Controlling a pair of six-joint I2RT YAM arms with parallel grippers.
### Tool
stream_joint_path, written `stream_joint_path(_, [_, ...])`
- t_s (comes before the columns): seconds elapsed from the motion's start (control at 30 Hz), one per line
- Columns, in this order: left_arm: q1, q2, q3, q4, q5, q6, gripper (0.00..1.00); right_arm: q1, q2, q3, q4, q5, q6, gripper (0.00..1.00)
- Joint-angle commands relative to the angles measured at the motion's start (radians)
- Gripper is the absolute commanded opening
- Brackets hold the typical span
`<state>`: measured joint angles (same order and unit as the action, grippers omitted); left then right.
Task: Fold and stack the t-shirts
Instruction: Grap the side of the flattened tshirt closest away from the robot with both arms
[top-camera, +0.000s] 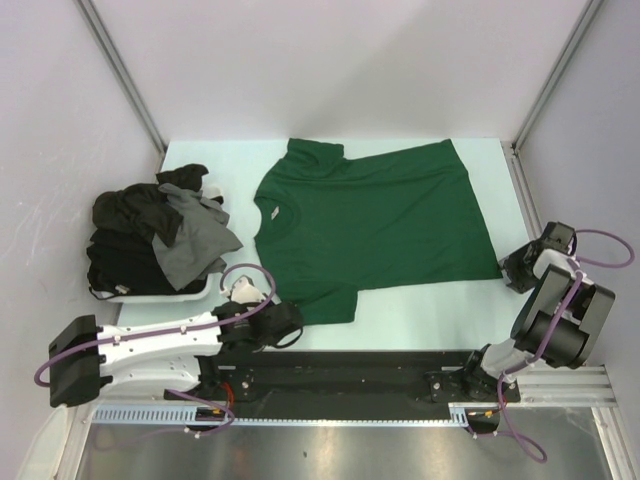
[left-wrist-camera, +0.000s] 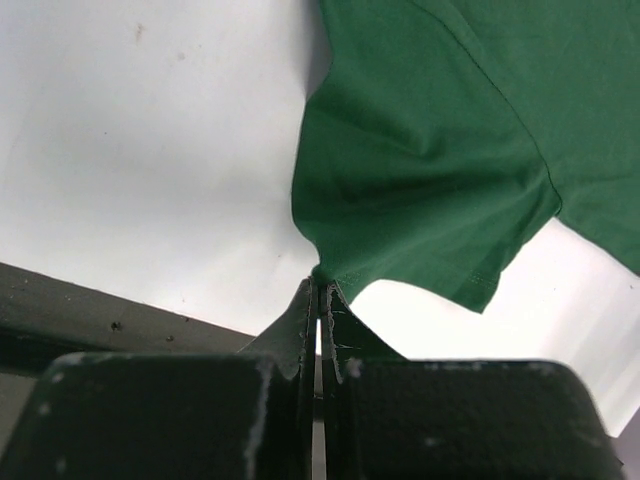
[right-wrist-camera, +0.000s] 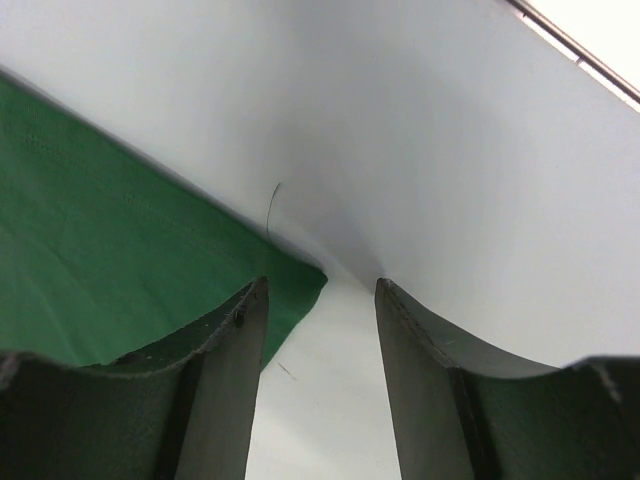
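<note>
A dark green t-shirt (top-camera: 380, 225) lies spread flat on the white table (top-camera: 430, 320), neck to the left and hem to the right. My left gripper (top-camera: 298, 322) is at its near sleeve. In the left wrist view the left gripper (left-wrist-camera: 321, 287) is shut, pinching the corner of the green sleeve (left-wrist-camera: 420, 190), which is pulled into a peak. My right gripper (top-camera: 512, 272) sits at the hem's near right corner. Its jaws (right-wrist-camera: 320, 290) stand open, with the hem corner (right-wrist-camera: 295, 285) between the fingers, nearer the left one.
A white tray (top-camera: 150, 296) at the left edge holds a heap of black t-shirts (top-camera: 125, 215) and a dark grey one (top-camera: 195, 240). A black rail (top-camera: 350, 372) runs along the near edge. Walls and metal posts close in the table on three sides.
</note>
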<state>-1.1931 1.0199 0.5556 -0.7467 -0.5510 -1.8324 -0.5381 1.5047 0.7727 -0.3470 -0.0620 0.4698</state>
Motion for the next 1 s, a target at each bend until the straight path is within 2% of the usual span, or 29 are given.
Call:
stream_joint_path(0.0, [0.007, -0.023, 0.0, 0.012, -0.038, 0.002, 0.0, 0.001, 0.003, -0.044, -0.04, -0.006, -0.014, 0.53])
stream_joint_path(0.43, [0.018, -0.038, -0.014, 0.0, -0.032, -0.004, 0.0, 0.016, 0.135, -0.013, 0.025, -0.001, -0.028, 0.49])
stream_joint_path(0.6, [0.021, -0.023, -0.003, 0.0, -0.035, -0.007, 0.0, 0.052, 0.12, -0.003, -0.035, 0.054, -0.028, 0.47])
stream_joint_path(0.97, [0.03, -0.014, 0.003, 0.01, -0.03, 0.015, 0.0, 0.043, 0.058, 0.005, -0.136, 0.171, 0.003, 0.52])
